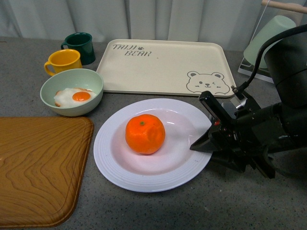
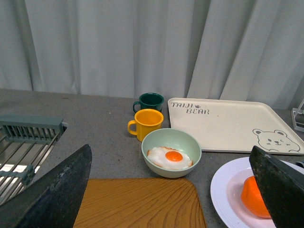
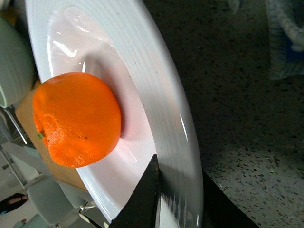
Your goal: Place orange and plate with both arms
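Note:
The orange point(image 1: 145, 133) lies in the well of the white plate point(image 1: 115, 163), which sits on the grey table between the wooden board and my right arm. My right gripper point(image 1: 207, 143) is shut on the plate's right rim. The right wrist view shows the ridged plate rim point(image 3: 166, 95) pinched between the dark fingers point(image 3: 142, 199), with the orange point(image 3: 76, 118) close by. My left gripper point(image 2: 173, 190) is open and holds nothing; it hangs above the wooden board, with the plate point(image 2: 223, 190) and orange point(image 2: 251, 197) at one side. It is out of the front view.
A wooden board point(image 1: 38, 167) lies left of the plate. Behind stand a green bowl point(image 1: 72, 91) with a fried egg, a yellow mug point(image 1: 62, 61), a dark green mug point(image 1: 80, 47) and the cream bear tray point(image 1: 165, 67). A pale cup point(image 1: 268, 40) rests at the back right.

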You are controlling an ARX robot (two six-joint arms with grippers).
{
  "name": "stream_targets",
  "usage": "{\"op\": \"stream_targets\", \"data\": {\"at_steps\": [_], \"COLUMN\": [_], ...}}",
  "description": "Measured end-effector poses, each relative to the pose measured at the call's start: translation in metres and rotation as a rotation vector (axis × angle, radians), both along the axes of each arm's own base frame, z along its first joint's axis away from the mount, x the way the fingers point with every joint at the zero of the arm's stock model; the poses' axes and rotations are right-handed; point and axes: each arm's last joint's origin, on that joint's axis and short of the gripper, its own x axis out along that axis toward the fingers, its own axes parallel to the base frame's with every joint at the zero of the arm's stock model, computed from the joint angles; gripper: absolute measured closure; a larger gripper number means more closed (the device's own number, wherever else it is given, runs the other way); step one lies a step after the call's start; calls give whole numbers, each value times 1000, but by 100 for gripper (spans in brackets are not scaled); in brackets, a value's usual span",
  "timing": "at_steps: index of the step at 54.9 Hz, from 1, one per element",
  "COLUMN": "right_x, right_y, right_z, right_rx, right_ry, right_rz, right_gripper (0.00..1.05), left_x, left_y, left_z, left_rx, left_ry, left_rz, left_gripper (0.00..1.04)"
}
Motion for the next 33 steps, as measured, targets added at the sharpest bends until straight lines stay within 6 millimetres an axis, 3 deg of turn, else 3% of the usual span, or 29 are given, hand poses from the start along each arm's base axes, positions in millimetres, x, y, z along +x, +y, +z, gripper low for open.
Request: {"op": "stream_targets", "data": {"at_steps": [5, 18, 27, 33], "right_x": [3, -2, 13, 34], "right_y": [0, -1, -1, 1], "right_z": [8, 9, 20, 22], "right_rx": [55, 155, 228, 246], "right_ry": [-60, -202, -287, -304], "right_rz": [-4, -14, -29, -52], "right_gripper": [102, 102, 102, 102], "left_x": [0, 0, 0, 0], "left_y": [0, 0, 0, 0], "left_z": [0, 0, 0, 0], "left_rx": [0, 0, 0, 0], "left_ry": [0, 0, 0, 0], "left_rz": [0, 0, 0, -1], "left_gripper": [7, 7, 7, 7]}}
